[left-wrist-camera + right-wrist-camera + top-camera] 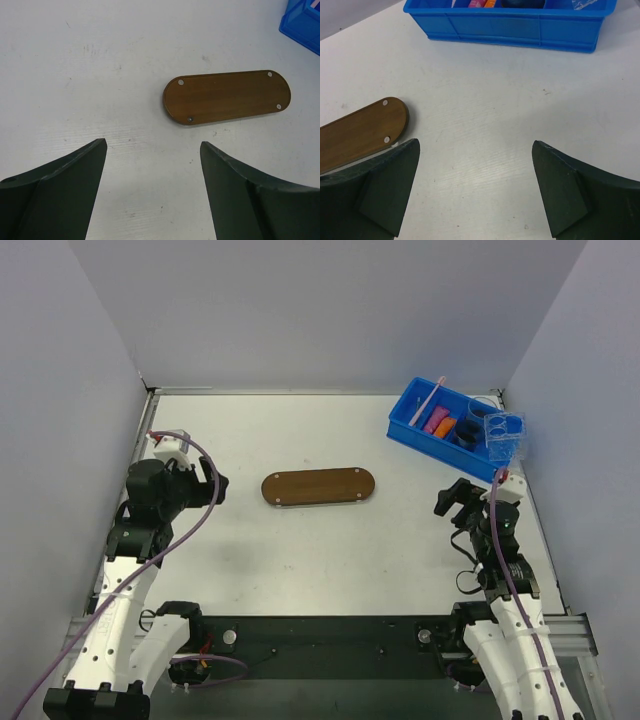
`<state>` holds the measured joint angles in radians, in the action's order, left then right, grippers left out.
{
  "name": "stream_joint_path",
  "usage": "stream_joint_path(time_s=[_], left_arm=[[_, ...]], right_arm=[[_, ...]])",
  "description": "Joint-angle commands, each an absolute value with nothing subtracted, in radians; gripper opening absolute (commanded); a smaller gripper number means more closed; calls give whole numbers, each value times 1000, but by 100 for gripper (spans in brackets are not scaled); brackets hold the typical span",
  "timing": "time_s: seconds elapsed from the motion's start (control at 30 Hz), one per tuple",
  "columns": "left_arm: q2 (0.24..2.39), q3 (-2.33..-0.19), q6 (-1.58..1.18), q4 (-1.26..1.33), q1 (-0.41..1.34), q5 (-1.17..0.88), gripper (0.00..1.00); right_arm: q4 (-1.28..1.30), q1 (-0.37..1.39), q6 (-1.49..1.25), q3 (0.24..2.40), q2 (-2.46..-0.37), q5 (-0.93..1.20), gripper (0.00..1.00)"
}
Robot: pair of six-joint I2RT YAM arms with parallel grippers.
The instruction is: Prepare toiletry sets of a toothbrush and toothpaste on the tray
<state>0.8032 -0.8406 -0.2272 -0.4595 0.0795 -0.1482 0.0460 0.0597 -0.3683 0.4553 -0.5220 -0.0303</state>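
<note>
The left tool [208,486] and the right tool [455,498] hover above the desk [250,560], both with jaws spread wide and empty. The toothbrush [427,401] lies slanted in the blue bin [440,453], its far end reaching the bin's rim. Beside it, the magenta toothpaste [435,420] and the orange toothpaste [446,427] rest side by side. The tray [318,486] sits bare at mid-desk, well apart from the bin. Judged handling: the brush is light, stiff and thin, best pinched mid-shaft across its width. The tubes are light, slightly yielding and tapered, best held at the thicker body. The right tool stands nearer the bin.
</note>
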Motion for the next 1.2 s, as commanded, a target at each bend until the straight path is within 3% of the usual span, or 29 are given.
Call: stream_joint_path(time_s=[0.0,0.33,0.5,0.63,0.77,1.17], left_arm=[[802,-834,-221,-400,83,-173,86],[807,-841,-229,-376,116,-172,86],[883,-984,-247,-350,190,-157,83],[1001,-1104,-247,-334,265,-132,82],[1032,-1085,-235,-328,267,-178,82],[1008,-1012,-204,-341,281,-159,82]], right_arm=[[63,61,-405,515,-557,-23,89],[156,63,-328,623,-561,-32,88],[247,63,-284,762,-647,-20,75],[320,61,-256,915,-834,-9,69],[428,61,-233,1142,-1044,47,60],[498,52,-149,1502,-1511,72,55]])
